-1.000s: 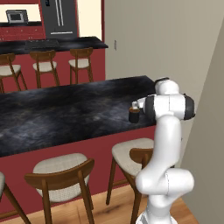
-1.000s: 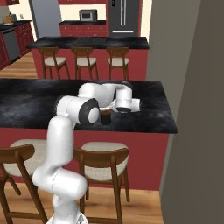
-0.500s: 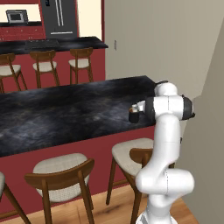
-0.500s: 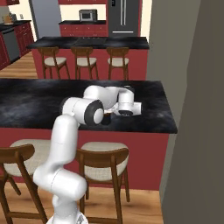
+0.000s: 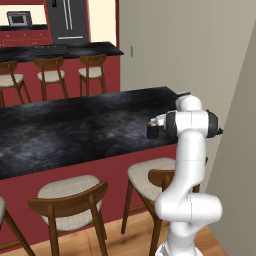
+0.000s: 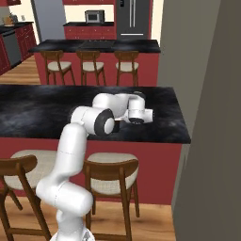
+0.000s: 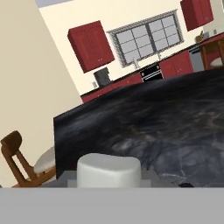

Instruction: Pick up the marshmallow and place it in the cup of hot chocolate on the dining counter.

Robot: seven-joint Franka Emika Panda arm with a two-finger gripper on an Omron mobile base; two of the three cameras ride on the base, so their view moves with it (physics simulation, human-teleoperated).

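The marshmallow [image 7: 109, 169] is a white roundish lump filling the bottom middle of the hand view, and my gripper [image 7: 110, 183] is shut on it. The hand looks low along the dining counter [image 7: 175, 118], a black marbled slab. In the left base view my gripper [image 5: 156, 123] hovers at the counter's right end [image 5: 75, 125], right over the cup of hot chocolate [image 5: 152, 131], a small dark cylinder. From the right base view the white hand [image 6: 137, 113] lies folded over the counter [image 6: 37, 106] near its front right corner. My fingertips show on either side of the marshmallow.
Wooden stools with pale seats [image 5: 70, 197] [image 6: 110, 172] stand under the counter's near side, close to my arm. A beige wall [image 5: 200, 50] closes the right. Behind lies a second black counter [image 6: 94, 45] with three stools. A chair [image 7: 19, 159] shows at the hand view's left.
The jaws closed the last bit onto the marshmallow. The hand has shifted slightly by the cup, and the cup has stayed put.
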